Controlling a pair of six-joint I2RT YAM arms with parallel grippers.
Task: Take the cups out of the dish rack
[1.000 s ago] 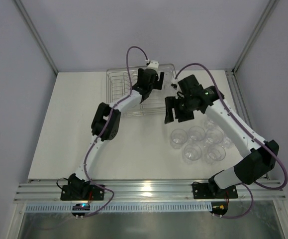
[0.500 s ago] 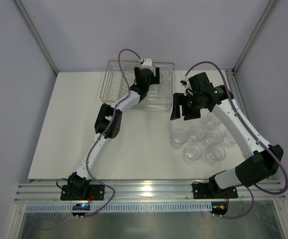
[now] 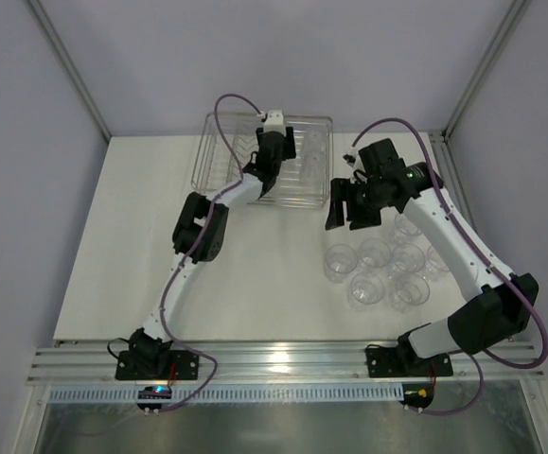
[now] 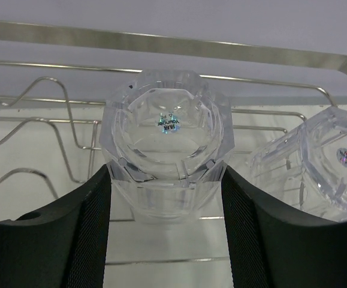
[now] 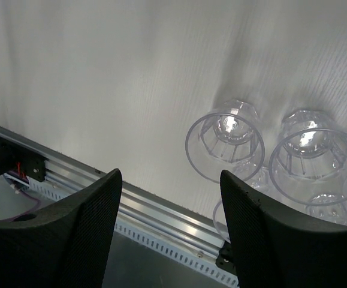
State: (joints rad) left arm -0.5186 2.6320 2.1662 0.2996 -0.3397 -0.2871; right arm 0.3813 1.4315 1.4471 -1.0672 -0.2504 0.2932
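Observation:
The wire dish rack stands at the back of the table. My left gripper reaches into it. In the left wrist view its jaws are closed on an upturned clear cup, base with a sticker facing the camera, pads against its sides. A second cup lies tilted to its right in the rack. My right gripper hovers open and empty over the table, right of the rack. Several cups stand upright on the table below it, and about five show in the right wrist view.
The rack's V-shaped dividers fill its left half. The cluster of cups extends under the right forearm. An aluminium rail runs along the table's near edge, also in the right wrist view. Frame posts stand at the back corners.
My left gripper has moved back and left, deeper into the rack, to the cup. My right gripper has shifted slightly right, still empty.

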